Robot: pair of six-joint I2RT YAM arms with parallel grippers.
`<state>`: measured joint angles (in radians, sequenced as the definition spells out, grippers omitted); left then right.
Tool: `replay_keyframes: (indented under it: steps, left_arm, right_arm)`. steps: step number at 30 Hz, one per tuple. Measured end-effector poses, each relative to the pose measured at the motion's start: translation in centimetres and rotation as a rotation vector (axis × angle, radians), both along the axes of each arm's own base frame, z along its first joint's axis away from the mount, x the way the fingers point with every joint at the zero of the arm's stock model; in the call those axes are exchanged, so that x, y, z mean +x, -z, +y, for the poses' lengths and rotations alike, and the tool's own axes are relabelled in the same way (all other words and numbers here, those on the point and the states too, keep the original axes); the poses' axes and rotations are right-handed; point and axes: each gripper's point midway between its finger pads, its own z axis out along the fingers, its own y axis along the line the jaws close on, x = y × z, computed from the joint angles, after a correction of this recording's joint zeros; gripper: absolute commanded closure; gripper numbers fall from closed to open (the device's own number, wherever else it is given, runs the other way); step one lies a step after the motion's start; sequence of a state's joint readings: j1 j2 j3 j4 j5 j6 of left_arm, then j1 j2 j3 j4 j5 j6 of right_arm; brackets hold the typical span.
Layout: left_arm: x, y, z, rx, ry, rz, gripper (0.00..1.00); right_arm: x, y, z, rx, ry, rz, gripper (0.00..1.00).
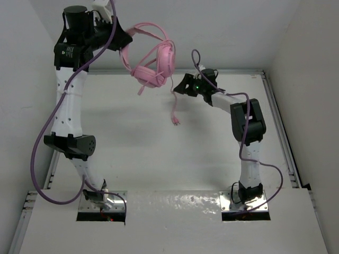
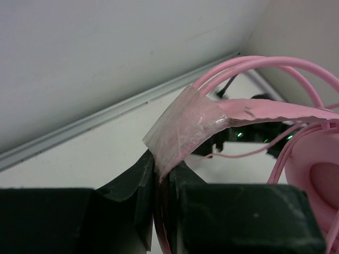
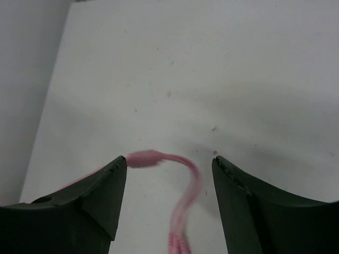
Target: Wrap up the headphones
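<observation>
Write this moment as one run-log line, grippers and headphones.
left gripper: shut on pink over-ear headphones headband, held aloft | right gripper: open | thin pink cord: hanging loose

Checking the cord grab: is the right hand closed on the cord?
No, the right hand stands wide open, with the pink cord dangling unclamped in the gap.

You're looking at a white tabletop (image 1: 159, 153) boxed in on three sides by plain white walls. A back wall (image 1: 222, 37) stands beyond its far edge, and a left wall (image 1: 21, 95) and a right wall (image 1: 312, 84) rise from its sides. A metal rail (image 1: 282, 137) runs along the tabletop's right edge, and another (image 2: 100, 119) lines its far edge where the back wall begins. At the tabletop's near edge sits a glossy white panel (image 1: 175, 227) that catches a patch of glare. The tabletop itself is matte, flecked with a few small dark specks (image 3: 214, 128), and carries soft, diffuse shadows.
</observation>
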<state>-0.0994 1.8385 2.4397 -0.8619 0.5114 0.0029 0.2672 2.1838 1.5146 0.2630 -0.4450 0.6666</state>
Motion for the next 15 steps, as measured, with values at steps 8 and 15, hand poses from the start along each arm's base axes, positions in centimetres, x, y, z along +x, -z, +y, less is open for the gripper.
replay_keyframes:
  steps: [8, 15]
  left_arm:
    - [-0.9, -3.0, -0.4, -0.083, -0.014, -0.030, 1.00]
    - [0.3, -1.5, -0.5, -0.095, -0.030, 0.019, 1.00]
  right_arm:
    - [-2.0, 2.6, 4.5, -0.084, -0.114, -0.034, 0.34]
    - [-6.7, 3.0, 3.5, -0.100, -0.223, -0.022, 0.34]
